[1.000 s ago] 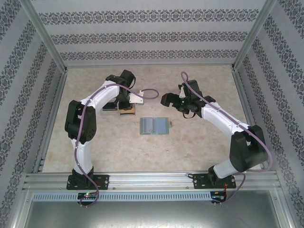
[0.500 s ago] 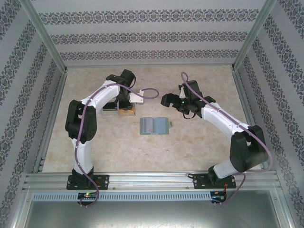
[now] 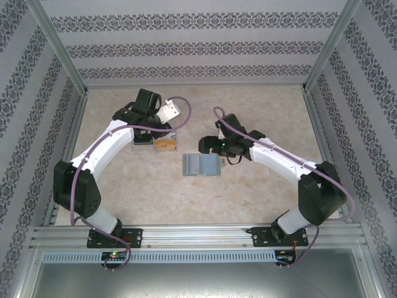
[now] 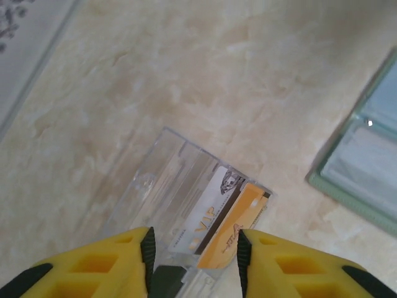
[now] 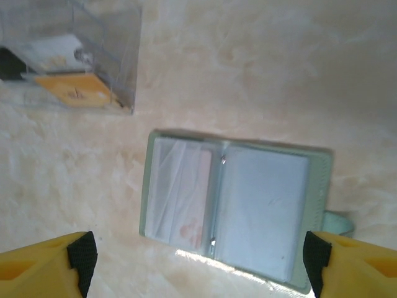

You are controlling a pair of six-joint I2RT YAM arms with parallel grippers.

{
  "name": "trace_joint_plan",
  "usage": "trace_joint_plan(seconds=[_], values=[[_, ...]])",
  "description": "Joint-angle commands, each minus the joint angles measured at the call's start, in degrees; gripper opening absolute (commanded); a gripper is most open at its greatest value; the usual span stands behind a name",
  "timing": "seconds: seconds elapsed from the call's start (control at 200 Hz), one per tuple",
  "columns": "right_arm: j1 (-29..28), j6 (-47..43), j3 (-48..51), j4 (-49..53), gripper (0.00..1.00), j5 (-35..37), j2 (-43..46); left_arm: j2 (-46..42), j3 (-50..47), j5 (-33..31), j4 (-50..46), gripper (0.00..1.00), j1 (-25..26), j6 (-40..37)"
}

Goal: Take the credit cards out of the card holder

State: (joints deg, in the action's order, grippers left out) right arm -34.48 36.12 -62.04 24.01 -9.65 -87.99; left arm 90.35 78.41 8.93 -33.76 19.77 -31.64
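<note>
From above, the left arm reaches to the upper left of centre. The left claw (image 3: 160,131) hangs over a clear tray (image 3: 154,144) on the bench (image 3: 260,205). A black card (image 3: 144,141) and an orange card (image 3: 165,146) lie in that tray. The card holder (image 3: 201,165) lies opened flat just right of and below the tray, near mid-frame. The right claw (image 3: 206,149) sits above its upper edge.

In the left wrist view, the left claw (image 4: 193,261) stands part-way open at the bottom edge, gripping nothing that shows. The clear tray (image 4: 161,180) runs up from between its yellow fingers (image 4: 93,267). A whitish card (image 4: 208,214) lies in it beside the orange card (image 4: 239,223). A corner of the card holder (image 4: 366,161) shows at the right edge.

In the right wrist view, the right claw (image 5: 198,257) is spread wide and empty, one finger in each bottom corner. The card holder (image 5: 236,208) lies open between them at lower centre, its tab pointing right. The clear tray (image 5: 111,37) sits in the upper left, apart from it. It holds the orange card (image 5: 74,90) and the whitish card (image 5: 56,49).
</note>
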Motion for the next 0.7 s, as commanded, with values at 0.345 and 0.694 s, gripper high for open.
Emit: trace_joint_plan(seconds=[0.345, 0.694], values=[[-11.76, 2.52, -6.57, 8.05, 0.76, 13.69, -13.65, -16.11, -13.95, -17.59, 5.95, 0.65, -1.42, 38.04], [-11.19, 4.32, -10.51, 11.43, 0.7, 15.37, -20.67, -13.55, -13.0, -12.18, -0.27, 0.99, -6.29, 50.29]])
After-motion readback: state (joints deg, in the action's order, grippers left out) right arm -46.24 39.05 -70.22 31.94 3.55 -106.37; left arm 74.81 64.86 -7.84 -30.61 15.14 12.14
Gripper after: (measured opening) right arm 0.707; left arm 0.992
